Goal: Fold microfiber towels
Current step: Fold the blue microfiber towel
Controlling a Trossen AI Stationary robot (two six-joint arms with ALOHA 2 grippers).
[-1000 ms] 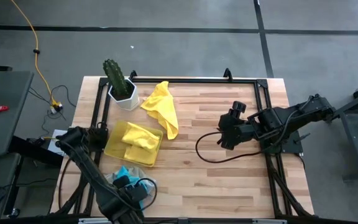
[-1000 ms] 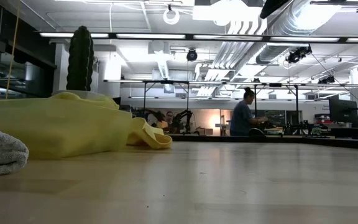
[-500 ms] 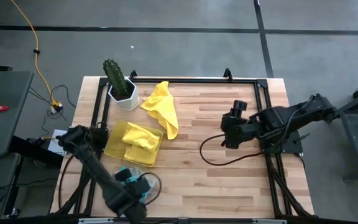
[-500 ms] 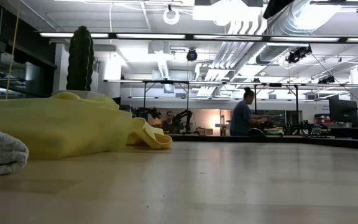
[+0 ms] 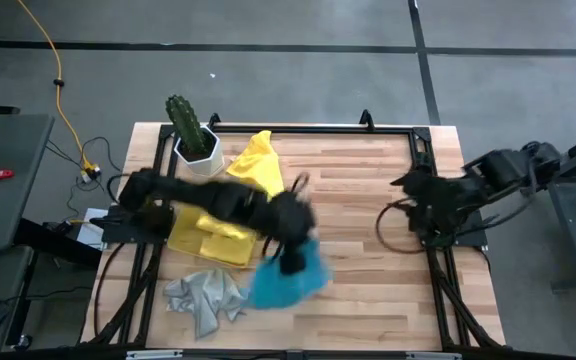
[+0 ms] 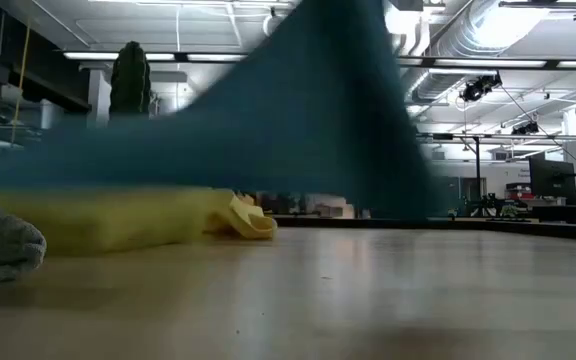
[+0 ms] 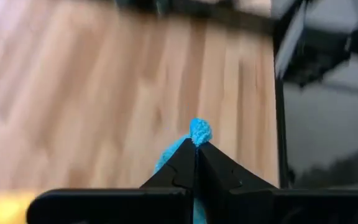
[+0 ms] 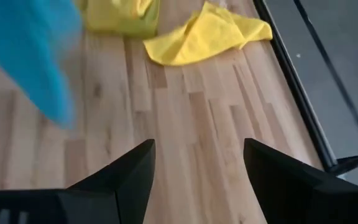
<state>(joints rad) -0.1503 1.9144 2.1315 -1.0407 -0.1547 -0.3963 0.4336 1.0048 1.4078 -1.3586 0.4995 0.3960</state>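
1. The left gripper (image 5: 290,262) is out over the middle of the wooden table (image 5: 368,290), its fingers (image 7: 185,171) pinched tight on a corner of the turquoise towel (image 5: 283,282).
2. That towel hangs from the gripper in a loose bunch; its lower edge looks to be at or just above the boards, though motion blur makes this hard to judge. In the low view it spreads as a wide teal sheet (image 6: 298,120) across the foreground.
3. A grey towel (image 5: 203,297) lies crumpled near the table's front edge, just beside the turquoise one.
4. The translucent yellow tray (image 5: 183,240) holds yellow towels, partly hidden by the left arm.
5. Another yellow towel (image 5: 260,170) lies loose near the far edge, next to a potted cactus (image 5: 190,130).
6. The right gripper (image 5: 408,185) waits at the table's right side, fingers (image 8: 135,171) spread wide and holding nothing.
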